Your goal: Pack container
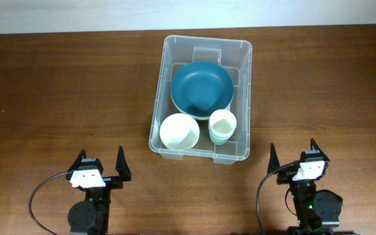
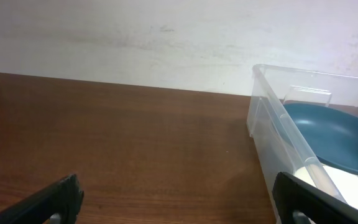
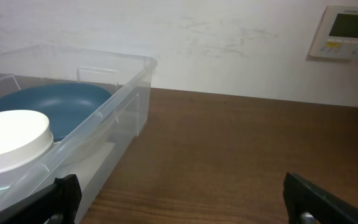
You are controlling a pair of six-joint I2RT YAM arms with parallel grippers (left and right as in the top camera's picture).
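Container holds blue bowl, white bowl and stacked cups side by side to fit; left tool and right tool, jaws apart, empty, sit clear.

Looks like a lab or office room. Shows a dark wood-grain table against a bare, scuffed white wall, plus a wall-mounted control panel.

Table: dark brown wood grain, matte.
Wall: white, faintly scuffed, meeting the table's far edge.
Wall panel: beige, small greenish display, mounted above that far edge, rightward.
Light: soft, even.
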